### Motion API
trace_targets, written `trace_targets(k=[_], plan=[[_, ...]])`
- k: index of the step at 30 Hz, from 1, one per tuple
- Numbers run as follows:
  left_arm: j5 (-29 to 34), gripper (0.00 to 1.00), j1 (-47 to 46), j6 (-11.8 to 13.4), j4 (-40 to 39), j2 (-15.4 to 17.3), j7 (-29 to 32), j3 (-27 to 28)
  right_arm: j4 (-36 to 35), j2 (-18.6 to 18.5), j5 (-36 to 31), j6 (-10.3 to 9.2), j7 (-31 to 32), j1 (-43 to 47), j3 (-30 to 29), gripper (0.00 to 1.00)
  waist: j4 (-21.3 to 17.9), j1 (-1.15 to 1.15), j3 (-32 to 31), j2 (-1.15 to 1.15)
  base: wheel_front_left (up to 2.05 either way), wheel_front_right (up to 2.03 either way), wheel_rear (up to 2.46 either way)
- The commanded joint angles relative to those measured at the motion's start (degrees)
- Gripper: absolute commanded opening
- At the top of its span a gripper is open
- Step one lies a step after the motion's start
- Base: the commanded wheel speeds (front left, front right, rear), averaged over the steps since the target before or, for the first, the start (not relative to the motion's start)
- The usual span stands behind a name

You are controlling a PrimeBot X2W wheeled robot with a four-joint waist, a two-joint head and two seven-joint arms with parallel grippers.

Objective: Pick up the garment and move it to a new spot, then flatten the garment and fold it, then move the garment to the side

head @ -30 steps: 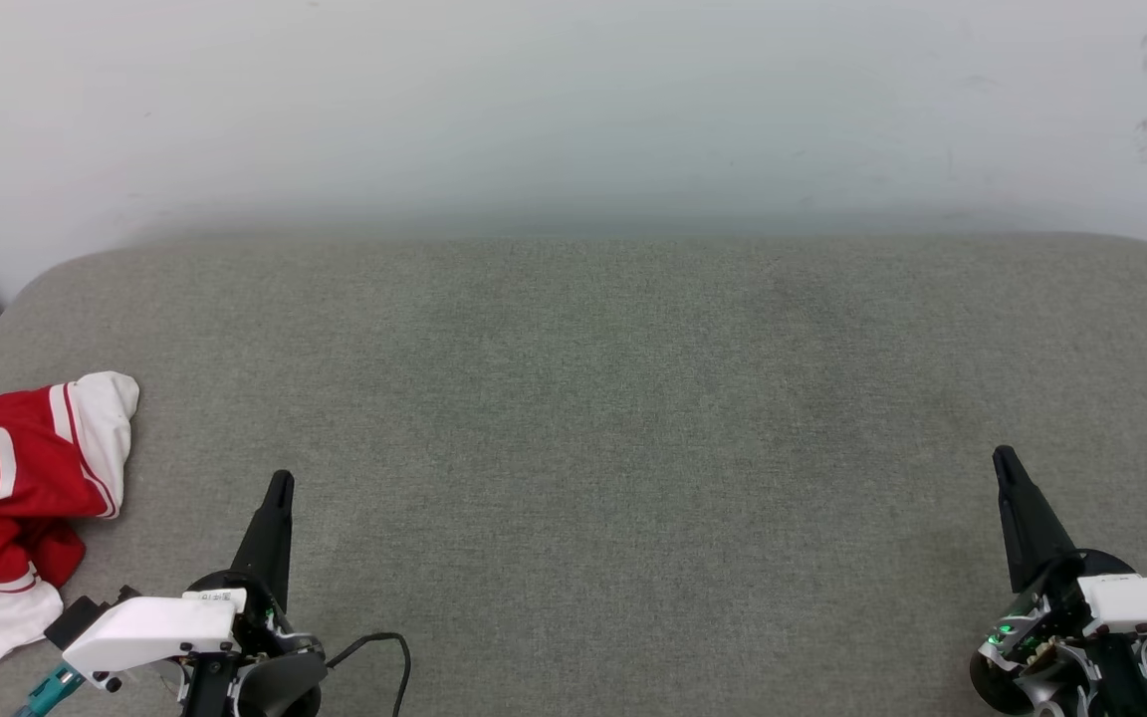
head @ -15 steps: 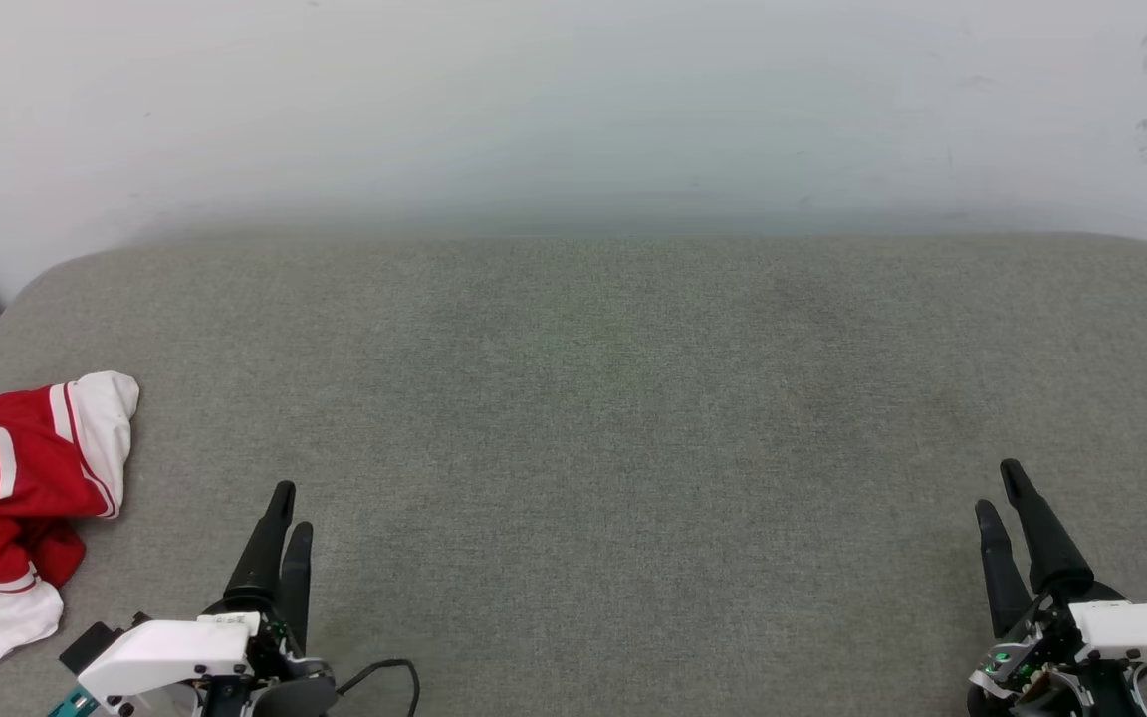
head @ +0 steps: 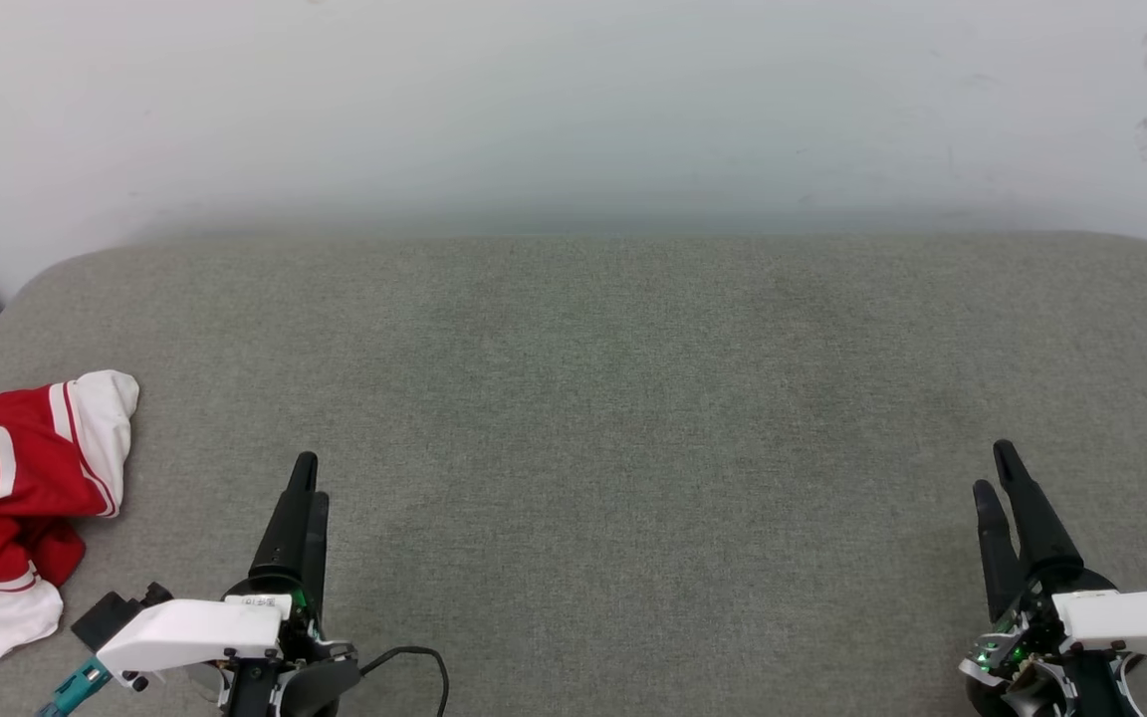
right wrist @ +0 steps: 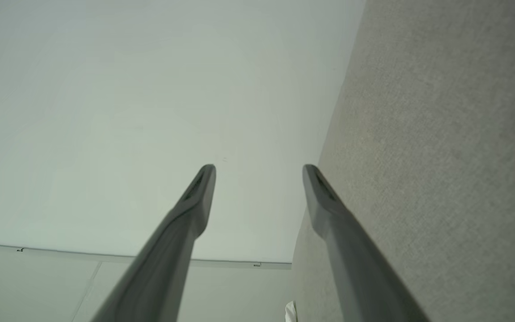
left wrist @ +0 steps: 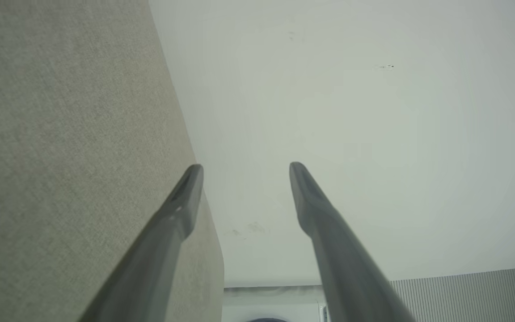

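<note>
The garment (head: pixel 6 498), a red jersey with white sleeves and striped trim, lies crumpled at the left edge of the grey padded surface (head: pixel 593 398), partly cut off by the picture's border. My left gripper (head: pixel 310 478) stands open at the lower left, a little to the right of the garment and apart from it. Its own view shows the left gripper (left wrist: pixel 245 166) with both fingers spread and nothing between them. At the lower right my right gripper (head: pixel 994 468) is open too, far from the garment. The right gripper (right wrist: pixel 259 167) holds nothing in the right wrist view.
A pale wall (head: pixel 573 110) rises behind the padded surface, whose far edge is rounded at both corners. A black cable (head: pixel 414 662) loops beside my left wrist. A wide stretch of grey fabric lies between the two grippers.
Both grippers have gone from shut to open. The left gripper has shifted slightly right and forward. The garment has not moved.
</note>
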Motion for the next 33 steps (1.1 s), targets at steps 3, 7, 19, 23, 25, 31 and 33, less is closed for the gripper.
trace_targets(k=[3,7,19,23,25,31,33], plan=[[3.5,1.0,-1.5,0.0,-2.3,0.1,-1.3,-0.8,-2.3,-0.9,-2.6,0.0,-1.3,-0.9,1.0,1.0,0.0,0.0,0.0,0.0,0.0,0.0,0.0],[8.7,1.0,-1.6,0.0,-2.9,0.1,-2.2,-1.7,-3.2,-1.4,-6.1,0.0,-2.3,-0.8,1.6,1.0,0.1,0.0,0.0,0.0,0.0,0.0,0.0],[25.5,1.0,-1.8,0.0,-4.1,0.2,-4.9,-3.5,-5.2,-1.2,-24.9,0.0,-5.0,-0.2,1.7,1.0,0.0,0.0,-0.1,0.0,0.0,0.0,0.0],[29.8,1.0,-1.8,0.0,-4.1,0.2,-5.5,-3.9,-5.4,-1.1,-29.4,0.0,-5.6,-0.1,1.9,1.0,0.1,0.0,-0.1,0.0,0.0,0.0,0.0],[32.7,1.0,-1.8,0.1,-4.1,0.2,-5.9,-4.2,-5.4,-1.2,-32.3,0.0,-6.0,0.0,2.0,1.0,0.1,0.0,-0.2,0.0,0.0,0.0,0.0],[40.8,1.0,-1.6,0.7,-3.7,0.2,-7.0,-5.1,-5.4,-1.5,-40.9,0.0,-6.6,0.2,2.2,1.0,0.1,0.0,-0.3,0.0,0.0,0.0,0.0],[43.4,1.0,-1.5,0.9,-3.6,0.2,-7.4,-5.3,-5.5,-1.4,-43.6,0.0,-6.7,0.2,2.2,1.0,0.1,0.0,-0.3,0.0,0.0,0.0,0.0]])
